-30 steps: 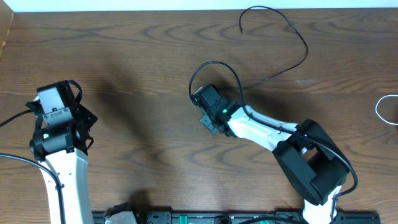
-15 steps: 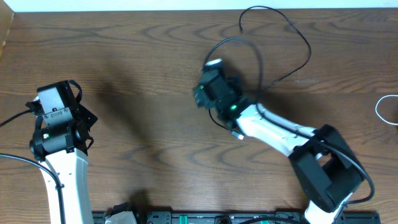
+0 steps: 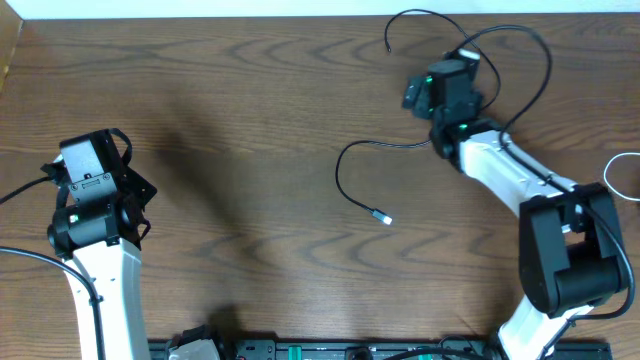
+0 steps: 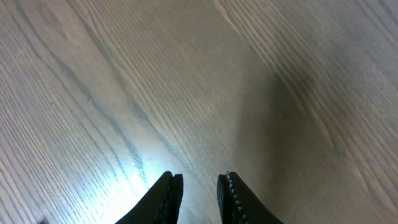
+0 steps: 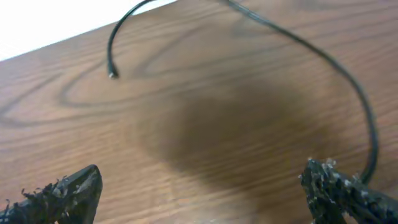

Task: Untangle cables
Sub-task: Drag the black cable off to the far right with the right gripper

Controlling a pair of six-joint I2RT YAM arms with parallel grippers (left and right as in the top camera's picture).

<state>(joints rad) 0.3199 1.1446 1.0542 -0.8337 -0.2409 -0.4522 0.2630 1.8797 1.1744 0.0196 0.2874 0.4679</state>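
Black cable [image 3: 338, 172]: lying loose mid-frame.
Right claw [image 5: 202, 182]: hanging spread wide, empty.
Left claw [image 4: 199, 186]: sitting a sliver apart, empty.
Plug [image 3: 385, 219]: probably worth grabbing just behind it, pulling slowly.

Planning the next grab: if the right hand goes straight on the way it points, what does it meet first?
Probably bare tabletop: nothing lies between the fingers of the open right hand. The black cable arcs farther ahead and passes near one finger; depth is unclear.
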